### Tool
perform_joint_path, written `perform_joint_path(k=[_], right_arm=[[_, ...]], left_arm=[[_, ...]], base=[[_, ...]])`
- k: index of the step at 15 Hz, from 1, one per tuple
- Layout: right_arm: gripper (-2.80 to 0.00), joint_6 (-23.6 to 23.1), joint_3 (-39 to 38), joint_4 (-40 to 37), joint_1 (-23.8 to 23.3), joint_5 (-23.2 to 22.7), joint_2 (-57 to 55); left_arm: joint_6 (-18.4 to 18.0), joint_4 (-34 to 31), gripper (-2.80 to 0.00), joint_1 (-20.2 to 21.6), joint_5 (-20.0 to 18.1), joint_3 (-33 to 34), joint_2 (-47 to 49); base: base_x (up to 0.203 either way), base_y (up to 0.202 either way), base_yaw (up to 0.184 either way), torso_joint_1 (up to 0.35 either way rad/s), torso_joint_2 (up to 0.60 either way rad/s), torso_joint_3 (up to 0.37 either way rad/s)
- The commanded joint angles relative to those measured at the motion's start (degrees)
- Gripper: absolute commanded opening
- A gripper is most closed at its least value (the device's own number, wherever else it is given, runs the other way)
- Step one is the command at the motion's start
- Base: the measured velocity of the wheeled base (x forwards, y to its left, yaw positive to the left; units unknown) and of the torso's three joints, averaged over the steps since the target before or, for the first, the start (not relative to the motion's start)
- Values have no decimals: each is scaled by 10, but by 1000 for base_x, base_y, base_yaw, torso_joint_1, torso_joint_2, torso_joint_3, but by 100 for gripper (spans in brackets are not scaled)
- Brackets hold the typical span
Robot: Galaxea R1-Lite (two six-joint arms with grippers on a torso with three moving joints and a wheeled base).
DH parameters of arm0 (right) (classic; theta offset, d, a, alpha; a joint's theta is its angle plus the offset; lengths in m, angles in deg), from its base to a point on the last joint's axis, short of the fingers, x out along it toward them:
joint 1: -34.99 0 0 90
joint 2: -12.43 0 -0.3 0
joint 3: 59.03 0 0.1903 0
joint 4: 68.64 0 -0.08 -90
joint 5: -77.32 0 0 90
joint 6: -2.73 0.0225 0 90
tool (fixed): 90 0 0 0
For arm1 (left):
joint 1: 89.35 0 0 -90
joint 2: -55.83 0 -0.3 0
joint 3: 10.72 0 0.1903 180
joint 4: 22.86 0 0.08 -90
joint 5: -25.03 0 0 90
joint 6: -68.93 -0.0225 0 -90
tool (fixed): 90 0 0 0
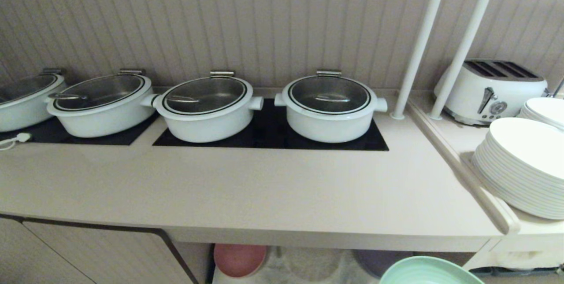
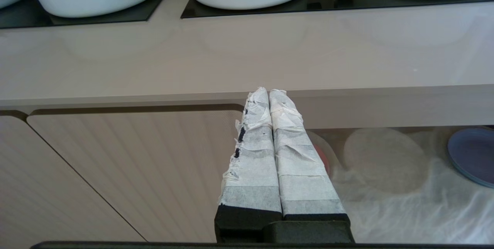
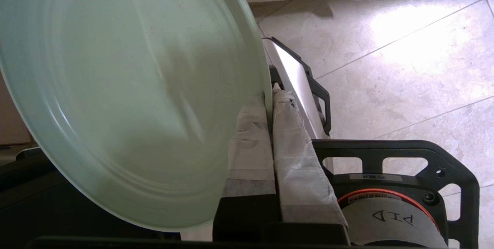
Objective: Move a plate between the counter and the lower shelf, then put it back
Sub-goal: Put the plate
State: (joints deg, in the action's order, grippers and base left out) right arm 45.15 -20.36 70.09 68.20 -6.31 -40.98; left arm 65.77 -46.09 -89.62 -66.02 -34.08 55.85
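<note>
The mint-green plate (image 1: 427, 273) shows at the bottom edge of the head view, in front of and below the counter's (image 1: 264, 187) front edge. My right gripper (image 3: 270, 94) is shut on the plate's (image 3: 127, 94) rim, one taped finger on each face. It is outside the head view. The lower shelf (image 1: 308, 262), lined with white cloth, opens under the counter. My left gripper (image 2: 269, 91) is shut and empty, parked facing the counter's (image 2: 231, 56) front edge to the left of the shelf (image 2: 386, 202).
A pink plate (image 1: 239, 258) and a purple plate (image 1: 379, 261) lie on the shelf cloth. Several white lidded pots (image 1: 330, 108) stand on black hob panels. To the right are two white poles (image 1: 418, 42), a toaster (image 1: 489, 90) and stacked white plates (image 1: 524, 165).
</note>
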Motion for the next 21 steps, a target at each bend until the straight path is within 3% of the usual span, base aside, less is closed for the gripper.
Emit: perform_joint_path(k=[1, 12, 21], right_arm=[[-280, 2, 3, -1, 5, 1, 1], [-280, 2, 56, -32, 8, -19, -26], [-280, 1, 208, 2, 2, -37, -231]], left_arm=[[0, 0, -280, 0, 0, 0, 0], [0, 0, -280, 0, 0, 0, 0], [0, 0, -280, 0, 0, 0, 0]], base=[[0, 0, 0, 0, 0, 0], [0, 0, 0, 0, 0, 0], [0, 0, 0, 0, 0, 0]])
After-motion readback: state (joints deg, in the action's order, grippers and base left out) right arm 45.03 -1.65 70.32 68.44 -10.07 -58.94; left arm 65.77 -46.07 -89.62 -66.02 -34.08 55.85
